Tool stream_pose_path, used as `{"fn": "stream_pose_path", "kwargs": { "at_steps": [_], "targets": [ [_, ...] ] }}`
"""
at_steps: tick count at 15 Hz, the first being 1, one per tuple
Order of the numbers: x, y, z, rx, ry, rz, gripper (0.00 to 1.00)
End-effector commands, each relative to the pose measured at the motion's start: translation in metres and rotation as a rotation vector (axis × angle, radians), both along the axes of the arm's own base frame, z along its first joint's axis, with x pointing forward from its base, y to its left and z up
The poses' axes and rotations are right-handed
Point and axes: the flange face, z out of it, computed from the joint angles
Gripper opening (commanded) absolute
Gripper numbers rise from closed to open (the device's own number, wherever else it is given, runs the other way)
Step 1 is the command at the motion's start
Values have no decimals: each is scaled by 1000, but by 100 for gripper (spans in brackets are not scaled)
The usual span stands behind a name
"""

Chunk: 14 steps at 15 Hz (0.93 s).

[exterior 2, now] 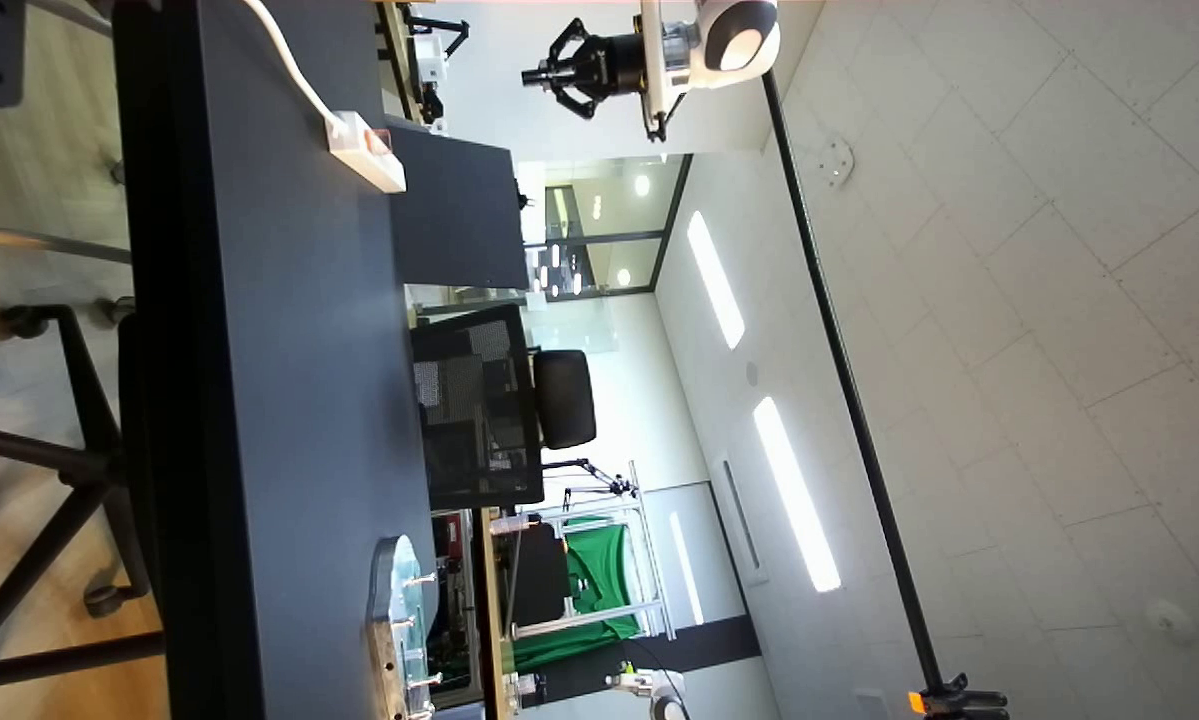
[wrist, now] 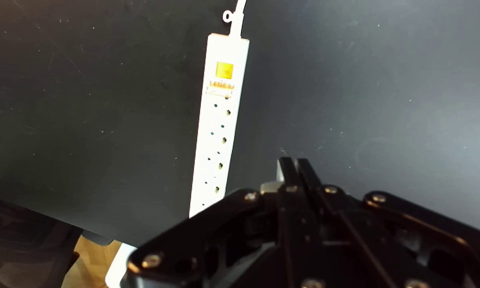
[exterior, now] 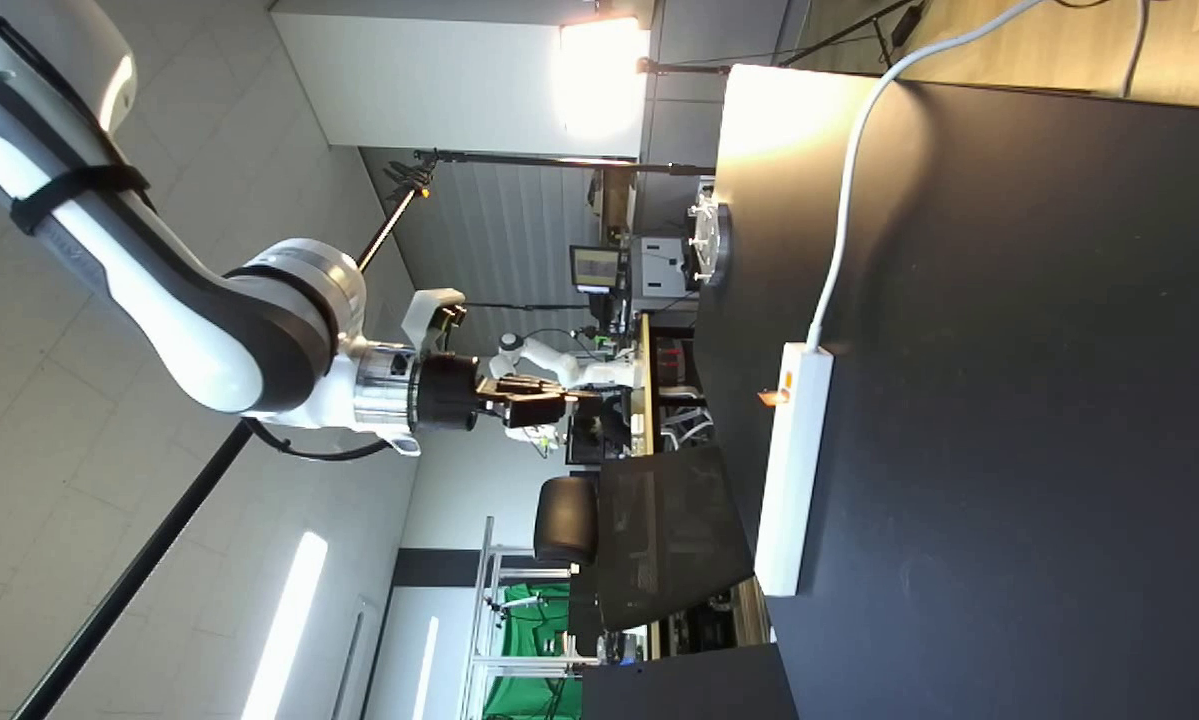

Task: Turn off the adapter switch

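Note:
The adapter is a long white power strip [wrist: 213,120] lying on the black table, sockets up. It shows in both exterior views [exterior: 797,470] [exterior 2: 364,160]. Its yellow-orange switch [wrist: 224,70] is near the cable end; I cannot tell which way it is pressed. A small orange piece [exterior: 774,398] sticks up by the switch. The white cable [exterior: 847,190] leaves that end. My gripper [wrist: 295,161] is shut with nothing between its fingertips. It hangs well above the table, apart from the strip, in both exterior views [exterior: 574,395] [exterior 2: 531,77]. The gripper hides the strip's far end in the wrist view.
The black table [exterior: 1009,420] carries the strip. A clear round-edged device with metal posts [exterior 2: 399,600] stands on the table away from the strip. A black mesh office chair [exterior 2: 484,410] is beyond the table's edge. Both exterior pictures stand sideways.

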Motion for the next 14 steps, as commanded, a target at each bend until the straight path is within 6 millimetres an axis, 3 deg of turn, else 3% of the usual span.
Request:
{"fn": "stream_pose_path", "kwargs": {
  "at_steps": [1, 9, 14],
  "targets": [
    [8, -6, -20, -5, 13, -14, 0],
    [19, -15, -91, -58, 54, -26, 0],
    [14, -26, -138, -90, 145, -67, 0]
  ]
}}
